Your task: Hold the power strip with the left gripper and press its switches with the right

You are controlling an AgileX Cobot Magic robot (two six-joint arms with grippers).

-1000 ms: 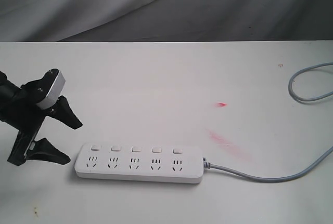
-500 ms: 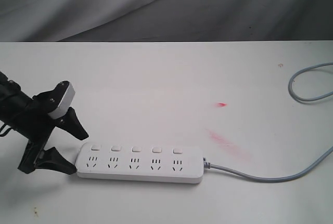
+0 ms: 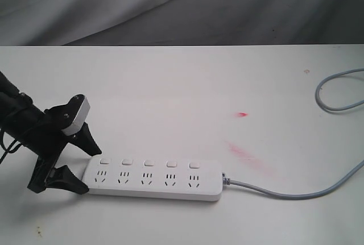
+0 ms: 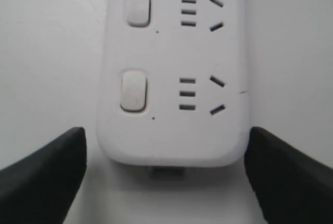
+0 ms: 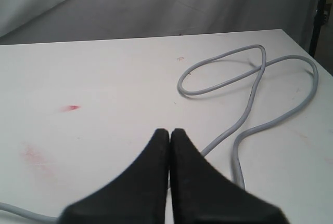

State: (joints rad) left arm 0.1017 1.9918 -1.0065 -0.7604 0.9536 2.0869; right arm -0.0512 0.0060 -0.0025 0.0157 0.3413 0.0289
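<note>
White rounded plastic power strip [image 3: 152,179], pointed black left tool [image 3: 91,171] astride

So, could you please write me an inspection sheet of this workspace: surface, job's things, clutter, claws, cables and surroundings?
Surface: white table, with red smears right of centre.
Job's things: white power strip lying flat, five switches facing up, nothing plugged in.
Clutter: nothing seen.
Claws: left claw open, its fingers either side of the strip's cordless end, narrow gaps showing in the wrist view; right claw shut, empty, above the table.
Cables: grey cord runs from the strip off to the right and loops on the table.
Surroundings: grey cloth backdrop behind the table.
</note>
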